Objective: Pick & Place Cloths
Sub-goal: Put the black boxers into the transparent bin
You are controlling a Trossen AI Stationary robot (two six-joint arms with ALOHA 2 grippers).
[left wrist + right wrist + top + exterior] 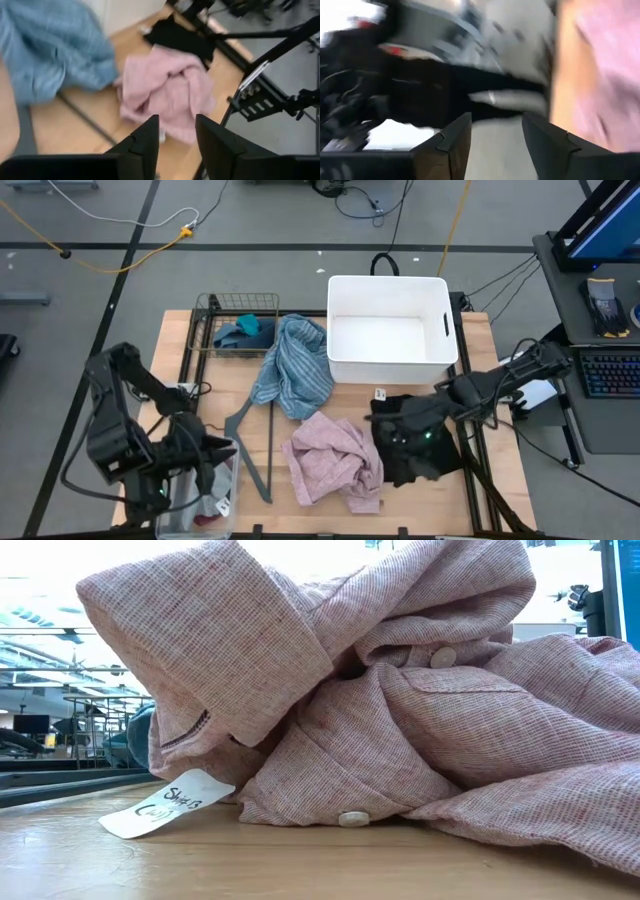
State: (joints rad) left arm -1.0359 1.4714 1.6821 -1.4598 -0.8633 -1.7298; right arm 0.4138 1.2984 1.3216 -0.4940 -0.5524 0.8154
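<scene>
The pink cloth (335,460) (380,690) (170,90) lies crumpled on the table near the front middle. The black shorts (420,445) lie to its right. A blue-striped towel (295,365) lies beside the wire basket, to its right. Small teal and navy pieces (243,332) lie in the basket. My left gripper (205,452) (177,132) hovers open at the near left, pointing toward the pink cloth. My right gripper (405,415) (497,130) is open above the black shorts, with nothing between its fingers.
A white bin (340,285) stands at the far middle. A grey hanger (250,440) lies to the left of the pink cloth. A clear plastic box (195,505) sits at the near left edge under my left arm. A paper tag (165,805) lies by the pink cloth.
</scene>
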